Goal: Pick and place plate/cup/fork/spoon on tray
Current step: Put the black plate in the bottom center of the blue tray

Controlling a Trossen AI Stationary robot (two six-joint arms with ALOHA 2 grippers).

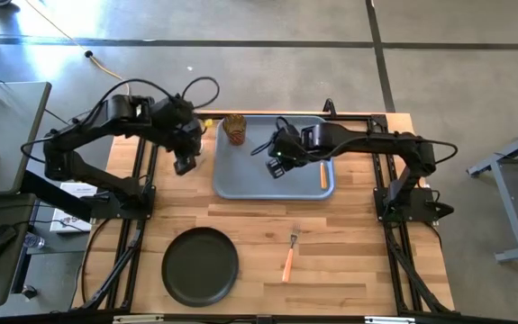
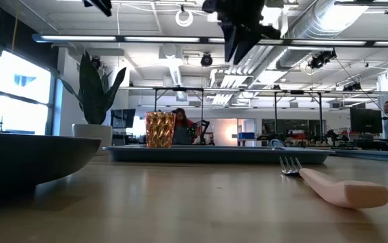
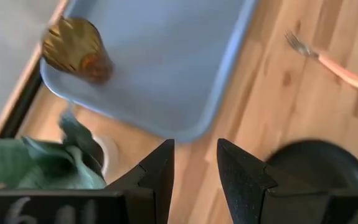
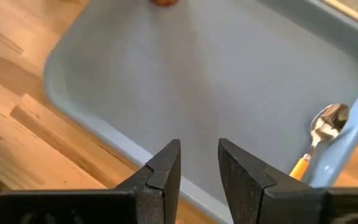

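Note:
The blue-grey tray (image 1: 272, 157) lies at the table's far middle. The amber cup (image 1: 234, 128) stands upright in its far left corner and also shows in the left wrist view (image 3: 76, 50). The spoon (image 1: 322, 174) lies along the tray's right edge, its bowl showing in the right wrist view (image 4: 327, 121). The fork (image 1: 289, 256) lies on the wood near the front, right of the dark plate (image 1: 200, 265). My left gripper (image 1: 184, 165) hangs open and empty just left of the tray. My right gripper (image 1: 277, 166) hangs open and empty above the tray's middle.
A white pot with a green plant (image 3: 35, 158) stands by the tray's far left corner, under my left arm. Black frame rails (image 1: 141, 180) run along the table's left and right sides. Bare wood lies between the tray and the plate.

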